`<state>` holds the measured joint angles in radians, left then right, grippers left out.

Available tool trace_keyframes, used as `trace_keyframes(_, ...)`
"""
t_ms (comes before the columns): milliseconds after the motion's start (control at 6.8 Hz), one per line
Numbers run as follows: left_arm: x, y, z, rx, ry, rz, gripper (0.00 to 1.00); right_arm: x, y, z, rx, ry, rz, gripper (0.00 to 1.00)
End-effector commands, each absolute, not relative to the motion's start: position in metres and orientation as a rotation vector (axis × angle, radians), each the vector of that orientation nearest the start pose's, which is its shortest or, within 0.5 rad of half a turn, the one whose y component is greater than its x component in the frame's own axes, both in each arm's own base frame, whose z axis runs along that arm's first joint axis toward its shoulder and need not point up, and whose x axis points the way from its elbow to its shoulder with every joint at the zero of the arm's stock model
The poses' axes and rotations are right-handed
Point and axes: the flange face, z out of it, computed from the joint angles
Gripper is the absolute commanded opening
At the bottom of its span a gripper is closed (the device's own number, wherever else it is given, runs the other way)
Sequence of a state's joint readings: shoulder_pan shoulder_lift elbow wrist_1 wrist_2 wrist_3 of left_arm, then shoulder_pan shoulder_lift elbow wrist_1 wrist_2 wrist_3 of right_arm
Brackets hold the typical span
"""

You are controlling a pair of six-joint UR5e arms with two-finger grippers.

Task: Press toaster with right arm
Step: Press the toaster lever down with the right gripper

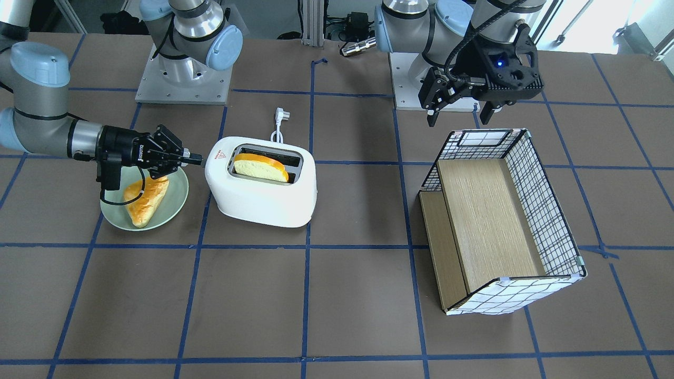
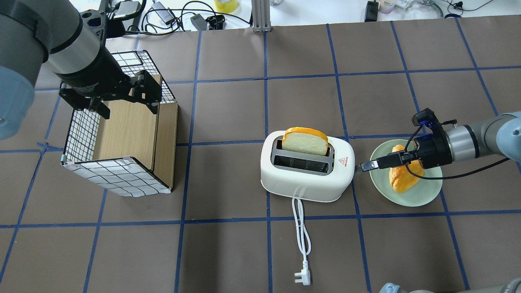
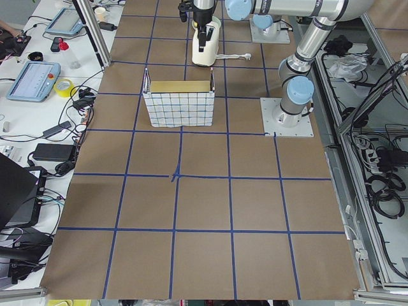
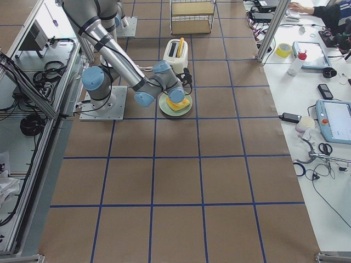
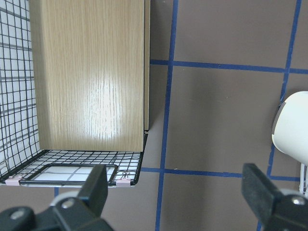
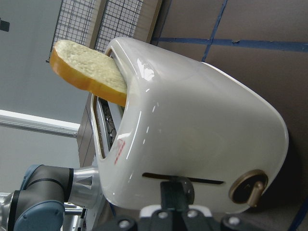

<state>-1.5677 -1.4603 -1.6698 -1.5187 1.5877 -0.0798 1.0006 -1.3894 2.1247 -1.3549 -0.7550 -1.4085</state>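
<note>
- Brown bench with a blue tape grid (image 2: 228, 252): carries all items listed below.
- Silver-grey jointed right arm with pale blue joint caps (image 1: 42, 126): this is the nearer arm to the toaster. The forearm is low and about level, and the wrist is horizontal and reaches across the plate. The left arm (image 2: 73, 53) hangs well apart, over a wire basket with a wooden shelf (image 2: 122, 134).
- White rounded two-slot plastic toaster (image 1: 260, 195): it stands directly ahead of the right fingers (image 1: 194, 157). Its long axis is in line with their pointing direction, and its narrow end face is turned toward the tips.
- Pale green round plate (image 2: 423, 191): it lies beneath and behind the right fingers and holds an orange-crusted bread piece (image 2: 401, 181).
- Bread slice (image 2: 305, 142): it stands high out of one toaster slot, beyond the tips. Judgement: the lever is not yet down.
- Dark lever slot (image 6: 202, 180): it is on the facing end wall, with a brass-coloured knob (image 6: 248, 185) beside it. A dark lever handle is visible; the tips partly hide it. Judgement: the press calls for a stroke down along this slot, toward the bench.
- Right fingers: together, holding nothing, with the tips at the slot's upper part. Contact cannot be confirmed.
- Left fingers (image 5: 96, 190): apart, holding nothing.
</note>
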Motion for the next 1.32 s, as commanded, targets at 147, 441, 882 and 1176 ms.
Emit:
trace_keyframes(147, -0.13, -0.451, 0.496, -0.13, 3.123, -0.099, 1.0, -0.022, -0.417, 0.192, -0.387, 1.953, -0.125, 0.0)
trace_keyframes(441, -0.13, -0.452, 0.497, -0.13, 3.123, -0.102, 1.0, -0.021, -0.413, 0.182, -0.383, 2.007, -0.102, 0.0)
trace_keyframes(882, -0.13, -0.452, 0.497, -0.13, 3.121, -0.102, 1.0, -0.019, -0.409, 0.175, -0.393, 2.017, -0.093, 0.0)
trace_keyframes(1176, -0.13, -0.452, 0.497, -0.13, 3.123, -0.102, 1.0, -0.019, -0.408, 0.176, -0.395, 2.02, -0.096, 0.0)
